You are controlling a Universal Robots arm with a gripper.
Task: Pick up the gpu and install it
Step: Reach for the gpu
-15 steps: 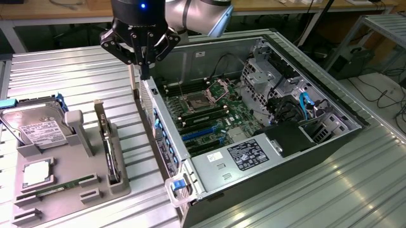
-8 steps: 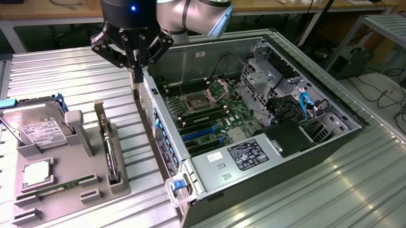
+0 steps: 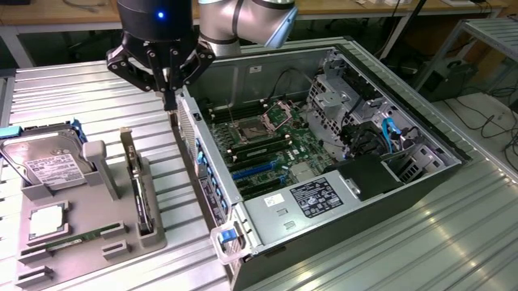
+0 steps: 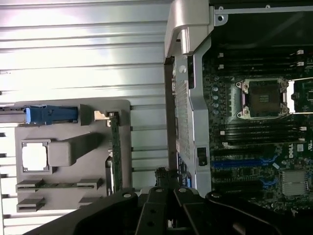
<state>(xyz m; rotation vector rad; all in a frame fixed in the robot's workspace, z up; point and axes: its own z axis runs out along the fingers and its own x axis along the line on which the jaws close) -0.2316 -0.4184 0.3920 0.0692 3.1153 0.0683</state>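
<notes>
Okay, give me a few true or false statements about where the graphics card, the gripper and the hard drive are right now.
1. The gpu stands on edge in the grey holder. True.
2. The gripper grips the gpu. False: it is shut on nothing, up near the case's corner, apart from the card.
3. The computer case lies open with its motherboard showing. True.
4. The hard drive sits inside the case. False: it stands in the holder.
</notes>
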